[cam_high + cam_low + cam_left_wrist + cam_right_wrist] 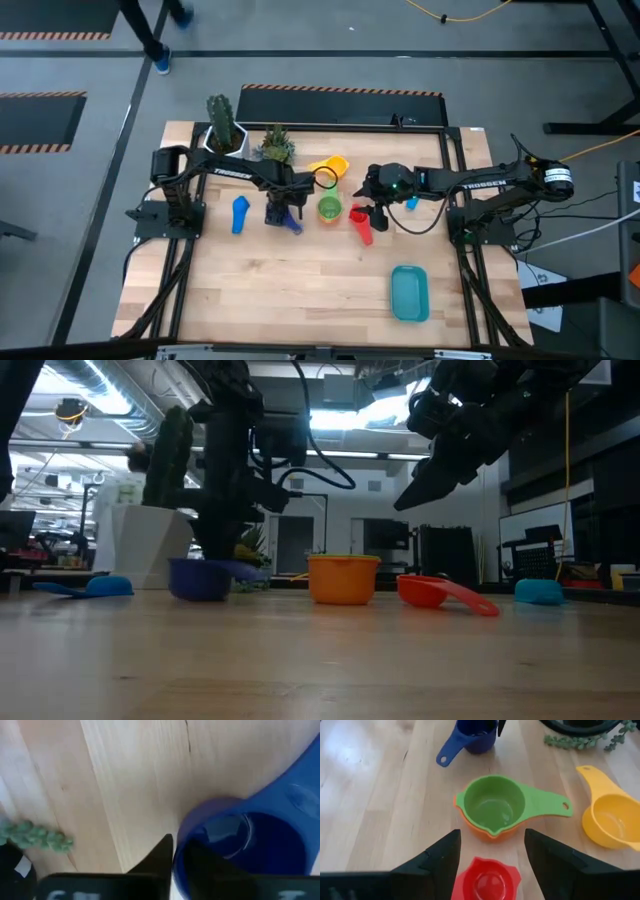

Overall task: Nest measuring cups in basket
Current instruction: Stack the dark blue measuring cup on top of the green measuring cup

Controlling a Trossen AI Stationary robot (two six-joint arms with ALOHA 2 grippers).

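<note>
High view, basket: we see the teal basket (pixel 409 293) alone near the table's front edge on the right side, nothing inside it, well apart from every cup.
High view, cups: the green cup (pixel 329 209) sits at centre, the yellow cup (pixel 331 166) behind it, the red cup (pixel 361 225) to its right, the light blue cup (pixel 239 214) well to the left.
High view, pot: a white plant pot (pixel 224 140) holds a cactus at the back left.
Low view, nesting: we find the orange cup (pixel 343 579) standing upright at mid-table; the red one lies tipped beside it.
Low view, right gripper: it (pixel 440 465) hangs above the red cup, touching nothing.
Left wrist view, left gripper: the left gripper (pixel 172 865) has its jaws clamped on the rim of the dark blue cup (pixel 250 845), one finger inside the bowl, one outside.
Right wrist view, contents: the green cup sits nested inside the orange one; red and yellow cups are empty.
Right wrist view, right gripper: jaws apart, above the red cup.
</note>
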